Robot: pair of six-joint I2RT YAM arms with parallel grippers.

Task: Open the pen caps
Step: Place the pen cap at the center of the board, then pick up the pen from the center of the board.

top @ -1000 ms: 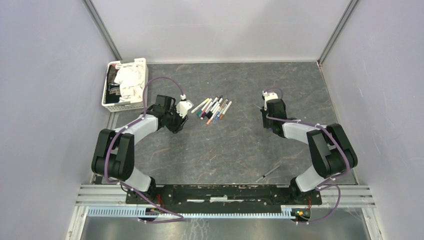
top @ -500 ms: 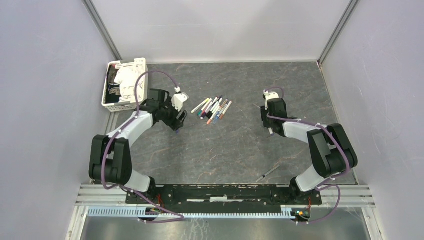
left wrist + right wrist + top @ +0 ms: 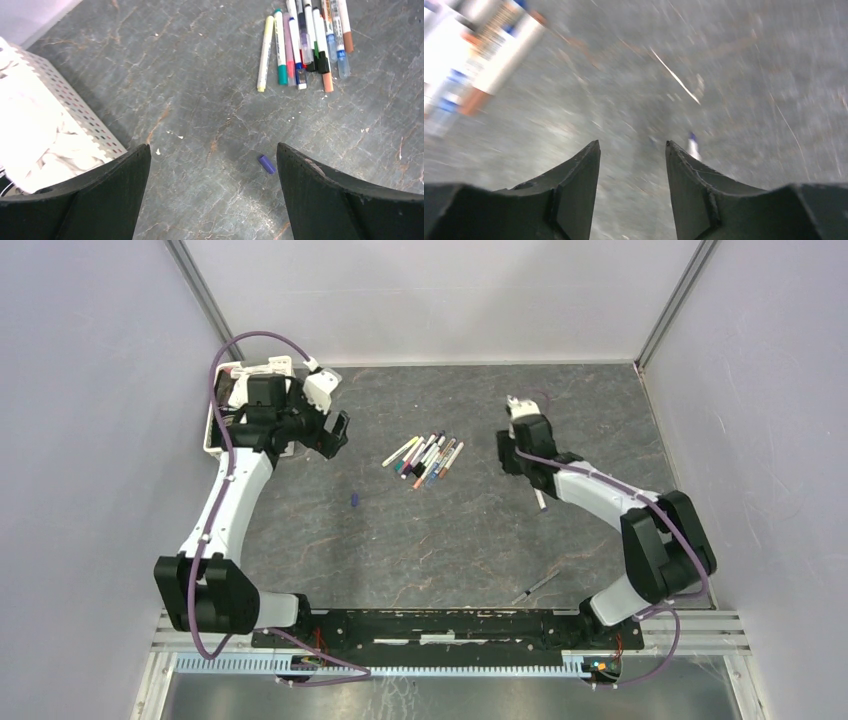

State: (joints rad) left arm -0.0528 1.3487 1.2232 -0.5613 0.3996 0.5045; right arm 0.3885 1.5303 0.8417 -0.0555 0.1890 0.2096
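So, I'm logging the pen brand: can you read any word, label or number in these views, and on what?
No text can be read anywhere.
The pens: print on the white barrels, too small to read in the left wrist view.
The close-up barrel: coloured bands in the right wrist view, too blurred.

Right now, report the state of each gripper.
Left gripper: open wide, holding nothing.
Right gripper: open, holding nothing.

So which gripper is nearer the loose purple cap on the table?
Left. The left gripper hangs open just beyond the purple cap, toward the basket; the right gripper is far across, past the pen pile.
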